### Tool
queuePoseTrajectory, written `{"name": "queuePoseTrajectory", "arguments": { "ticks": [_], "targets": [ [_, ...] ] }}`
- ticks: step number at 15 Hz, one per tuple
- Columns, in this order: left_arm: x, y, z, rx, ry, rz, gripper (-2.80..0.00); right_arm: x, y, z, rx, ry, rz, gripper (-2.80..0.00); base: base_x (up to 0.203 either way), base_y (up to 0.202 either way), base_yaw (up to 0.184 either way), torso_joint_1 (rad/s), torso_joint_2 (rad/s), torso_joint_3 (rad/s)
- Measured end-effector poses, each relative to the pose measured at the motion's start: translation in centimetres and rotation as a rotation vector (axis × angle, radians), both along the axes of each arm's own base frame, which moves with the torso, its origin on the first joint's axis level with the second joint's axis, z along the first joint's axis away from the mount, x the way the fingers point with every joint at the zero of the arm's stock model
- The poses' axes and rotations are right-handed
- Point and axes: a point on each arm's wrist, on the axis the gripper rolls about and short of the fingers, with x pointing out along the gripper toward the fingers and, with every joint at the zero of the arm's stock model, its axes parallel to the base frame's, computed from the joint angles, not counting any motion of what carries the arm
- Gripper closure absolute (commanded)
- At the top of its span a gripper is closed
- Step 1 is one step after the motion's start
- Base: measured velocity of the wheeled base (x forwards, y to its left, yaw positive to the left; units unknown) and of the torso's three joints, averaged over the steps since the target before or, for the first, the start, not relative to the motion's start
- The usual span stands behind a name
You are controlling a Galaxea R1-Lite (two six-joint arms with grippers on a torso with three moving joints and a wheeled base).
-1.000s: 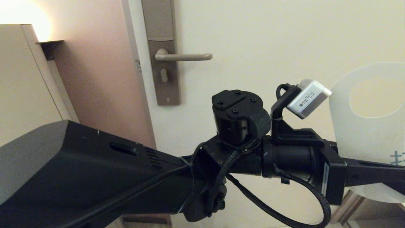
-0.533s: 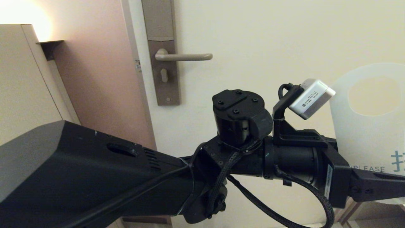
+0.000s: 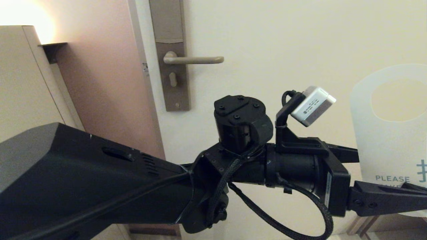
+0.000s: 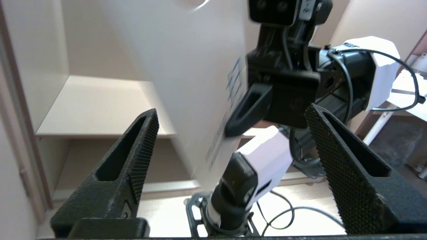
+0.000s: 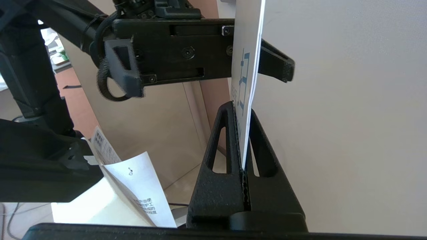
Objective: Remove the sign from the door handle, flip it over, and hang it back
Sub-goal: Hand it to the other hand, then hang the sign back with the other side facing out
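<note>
The sign [image 3: 383,146] is off the door handle, upright at the far right, its white face with "PLEASE" toward me. My right gripper [image 5: 242,110] is shut on the sign's [image 5: 245,50] lower edge; its fingers are just inside the head view at the far right edge. My left gripper [image 3: 390,176] is open, one finger on each side of the sign without touching it. The left wrist view shows its jaws [image 4: 230,111] wide apart around the sign [image 4: 186,66]. The door handle [image 3: 196,60] is bare, upper centre-left, on its tall plate [image 3: 170,33].
My left arm [image 3: 100,186] crosses the lower half of the head view. A beige cabinet [image 3: 26,83] stands at the left beside a pink wall strip [image 3: 106,83]. A shelf recess [image 4: 96,106] lies beyond the left gripper. A printed paper tag [image 5: 133,186] hangs near the right wrist.
My left arm has drawn back to the left and a little lower, and its fingers now stand apart around the sign. The sign has straightened and shows more of its lower text.
</note>
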Motion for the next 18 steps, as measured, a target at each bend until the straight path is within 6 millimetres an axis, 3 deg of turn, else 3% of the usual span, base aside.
{"name": "queuePoseTrajectory", "arguments": {
  "ticks": [10,14,15,18],
  "targets": [
    [0.6,5.0,0.2,0.033,-0.04,0.066,-2.8,0.0,0.0,0.0,-0.002,-0.002,0.0,0.0,0.0,0.0,0.0,0.0,0.0,0.0],
    [1.2,6.7,1.3,0.006,-0.066,0.114,-2.8,0.0,0.0,0.0,-0.002,-0.002,-0.001,0.0,0.0,0.0,0.0,0.0,0.0,0.0],
    [1.4,7.1,1.6,-0.006,-0.074,0.125,-0.1,0.0,0.0,0.0,-0.003,-0.004,-0.001,0.0,0.0,0.0,0.0,0.0,0.0,0.0],
    [1.6,8.2,2.4,-0.029,-0.09,0.15,0.0,-0.1,0.0,0.0,-0.004,-0.006,-0.002,0.0,0.0,0.0,0.0,0.0,0.0,0.0]
  ]
}}
